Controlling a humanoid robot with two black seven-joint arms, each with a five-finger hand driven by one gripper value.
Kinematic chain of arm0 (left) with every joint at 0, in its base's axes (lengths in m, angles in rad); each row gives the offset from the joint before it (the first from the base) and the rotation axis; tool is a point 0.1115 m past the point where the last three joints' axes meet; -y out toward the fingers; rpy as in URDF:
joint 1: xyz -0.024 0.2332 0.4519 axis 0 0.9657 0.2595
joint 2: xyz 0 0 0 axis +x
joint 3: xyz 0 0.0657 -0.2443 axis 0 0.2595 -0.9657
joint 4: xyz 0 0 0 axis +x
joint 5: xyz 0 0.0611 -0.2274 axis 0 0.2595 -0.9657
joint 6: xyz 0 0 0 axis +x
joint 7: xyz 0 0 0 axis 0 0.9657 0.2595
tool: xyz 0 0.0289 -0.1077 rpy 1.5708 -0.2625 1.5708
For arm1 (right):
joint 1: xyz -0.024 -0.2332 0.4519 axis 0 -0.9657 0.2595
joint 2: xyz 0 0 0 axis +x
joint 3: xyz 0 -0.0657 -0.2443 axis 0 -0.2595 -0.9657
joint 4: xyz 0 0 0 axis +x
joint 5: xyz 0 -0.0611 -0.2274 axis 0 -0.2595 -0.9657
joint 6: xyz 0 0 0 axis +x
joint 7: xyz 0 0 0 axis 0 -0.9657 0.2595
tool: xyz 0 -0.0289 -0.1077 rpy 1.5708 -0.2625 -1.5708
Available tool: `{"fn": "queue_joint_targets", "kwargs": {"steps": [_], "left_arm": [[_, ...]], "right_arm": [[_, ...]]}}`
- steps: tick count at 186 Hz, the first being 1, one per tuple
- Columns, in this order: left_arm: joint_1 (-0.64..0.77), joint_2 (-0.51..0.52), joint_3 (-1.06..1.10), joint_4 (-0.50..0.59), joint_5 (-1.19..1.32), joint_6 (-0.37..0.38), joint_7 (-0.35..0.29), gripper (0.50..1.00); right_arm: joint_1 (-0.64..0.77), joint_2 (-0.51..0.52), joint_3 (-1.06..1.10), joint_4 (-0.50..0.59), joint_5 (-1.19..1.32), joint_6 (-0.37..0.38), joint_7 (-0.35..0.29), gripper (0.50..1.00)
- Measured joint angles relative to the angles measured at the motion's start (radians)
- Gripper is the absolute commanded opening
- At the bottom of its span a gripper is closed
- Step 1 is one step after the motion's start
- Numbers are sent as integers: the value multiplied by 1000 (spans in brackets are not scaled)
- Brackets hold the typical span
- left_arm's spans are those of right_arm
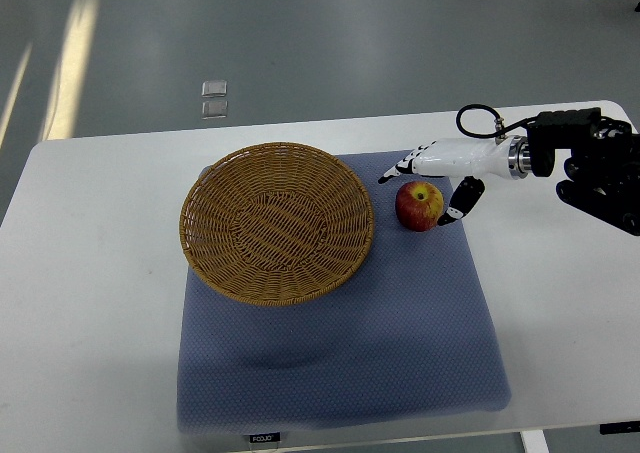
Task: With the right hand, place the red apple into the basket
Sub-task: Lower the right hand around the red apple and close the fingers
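Note:
A red apple (419, 206) with a yellowish patch stands on the blue mat (340, 343), just right of the basket. The woven wicker basket (277, 222) is round, shallow and holds nothing. My right hand (430, 180), white with black fingertips, comes in from the right edge and hovers over the apple. Its fingers are spread around the apple, with the thumb (463, 201) to the apple's right and the other fingers (397, 169) behind it. They do not close on the apple. The left arm does not show.
The mat lies on a white table (90, 303), with the basket resting on the mat's left rear part. The black forearm and cable of the right arm (585, 163) stretch over the table's right rear. Grey floor lies beyond the far edge.

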Motion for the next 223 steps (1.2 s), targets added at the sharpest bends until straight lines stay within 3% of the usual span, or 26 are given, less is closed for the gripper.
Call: {"fn": "queue_joint_targets", "kwargs": {"steps": [114,143,157,166,223], "left_arm": [[0,0,0,0,0,0,0,1000],[0,0,0,0,0,0,0,1000],[0,0,0,0,0,0,0,1000],[0,0,0,0,0,0,0,1000],[0,0,0,0,0,0,0,1000]], "right_arm": [[-30,27,-4,-22,0,-43,-22,901],[-31,33,-6,-22,0,-43,-23,832],[-31,34,-7,-22,0,-41,-23,829],[-32,36,-8,-22,1,-40,-23,797],[-32,40,-20,-27,1,-37,-24,721]]}}
